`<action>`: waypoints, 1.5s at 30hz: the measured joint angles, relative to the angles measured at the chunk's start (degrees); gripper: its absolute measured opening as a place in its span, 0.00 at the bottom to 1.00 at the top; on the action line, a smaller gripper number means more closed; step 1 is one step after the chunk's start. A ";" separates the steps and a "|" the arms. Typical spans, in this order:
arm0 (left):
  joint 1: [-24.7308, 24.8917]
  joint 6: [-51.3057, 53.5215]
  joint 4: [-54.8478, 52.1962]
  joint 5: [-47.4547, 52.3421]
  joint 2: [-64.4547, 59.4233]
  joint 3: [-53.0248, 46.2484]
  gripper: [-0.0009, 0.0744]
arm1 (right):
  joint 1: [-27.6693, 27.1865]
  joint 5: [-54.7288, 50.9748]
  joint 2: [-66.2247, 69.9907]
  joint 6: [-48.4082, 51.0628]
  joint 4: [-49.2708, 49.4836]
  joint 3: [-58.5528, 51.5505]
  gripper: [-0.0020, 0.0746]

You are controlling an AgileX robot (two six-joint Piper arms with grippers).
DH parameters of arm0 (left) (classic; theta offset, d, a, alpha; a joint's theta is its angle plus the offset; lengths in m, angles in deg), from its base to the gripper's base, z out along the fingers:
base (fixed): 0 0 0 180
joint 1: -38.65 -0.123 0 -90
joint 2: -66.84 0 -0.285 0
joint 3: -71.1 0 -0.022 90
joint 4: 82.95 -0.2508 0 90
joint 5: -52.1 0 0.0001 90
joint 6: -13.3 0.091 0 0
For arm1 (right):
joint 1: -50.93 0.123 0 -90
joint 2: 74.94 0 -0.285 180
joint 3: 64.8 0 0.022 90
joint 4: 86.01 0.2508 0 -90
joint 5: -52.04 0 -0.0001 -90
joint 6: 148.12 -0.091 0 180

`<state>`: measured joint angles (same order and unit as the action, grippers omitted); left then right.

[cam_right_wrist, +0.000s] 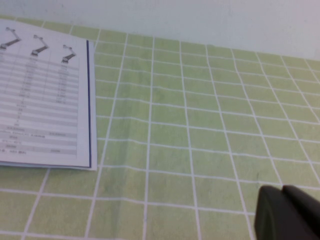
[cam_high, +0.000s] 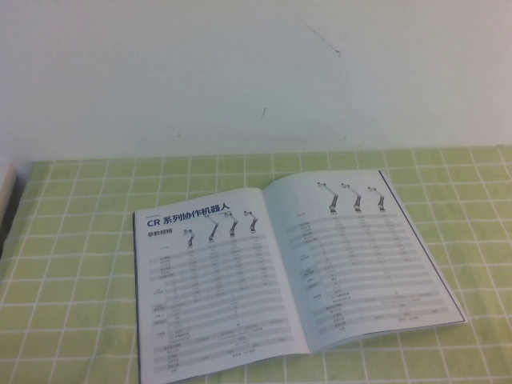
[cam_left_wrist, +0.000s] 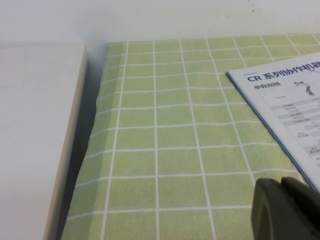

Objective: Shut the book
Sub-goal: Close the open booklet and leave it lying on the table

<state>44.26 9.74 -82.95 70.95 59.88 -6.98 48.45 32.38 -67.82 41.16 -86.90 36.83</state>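
An open book (cam_high: 288, 272) lies flat on the green checked cloth (cam_high: 80, 240), with white pages of tables and small robot-arm pictures facing up. Neither gripper shows in the high view. In the left wrist view the left page's corner (cam_left_wrist: 285, 105) lies beside my left gripper (cam_left_wrist: 281, 181), which hovers over bare cloth just off that page's outer edge, its fingers pressed together and shut on nothing. My right gripper (cam_right_wrist: 282, 190) is likewise shut and empty, over the cloth some way off the right page (cam_right_wrist: 45, 100).
A white board or box (cam_left_wrist: 35, 140) stands along the cloth's left edge, and its corner (cam_high: 6, 188) shows in the high view. A white wall (cam_high: 256, 72) rises behind the table. Bare cloth surrounds the book.
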 joint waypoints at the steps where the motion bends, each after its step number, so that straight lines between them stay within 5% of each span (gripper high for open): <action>1: 0.00 0.00 0.00 -0.14 0.00 0.00 0.01 | 0.00 0.15 0.00 0.00 0.00 0.00 0.02; 8: 0.00 0.00 0.00 -16.17 0.00 -0.40 0.01 | 0.00 10.96 0.00 0.00 -0.95 -0.46 0.02; 19: 0.00 0.26 -0.32 -59.61 0.00 -0.40 0.01 | 0.00 51.62 0.00 0.00 -1.80 -0.46 0.02; 27: 0.00 1.05 1.46 -72.36 0.00 -0.40 0.01 | 0.00 65.63 0.00 -4.67 -1.80 -0.46 0.02; 32: 0.00 -1.73 4.93 -62.29 0.03 2.84 0.01 | 0.00 59.92 0.00 -7.61 -3.49 0.03 0.02; 39: 0.00 -7.69 -6.23 -15.93 -3.21 19.85 0.01 | 0.00 29.91 0.00 -13.37 -16.55 11.68 0.02; 45: 0.00 -4.32 -5.14 1.37 -15.43 27.78 0.01 | 0.00 10.39 5.71 -19.17 -16.57 22.23 0.02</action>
<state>44.26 5.43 -88.09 72.33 44.45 20.79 48.45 42.77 -62.11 21.98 -103.46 59.06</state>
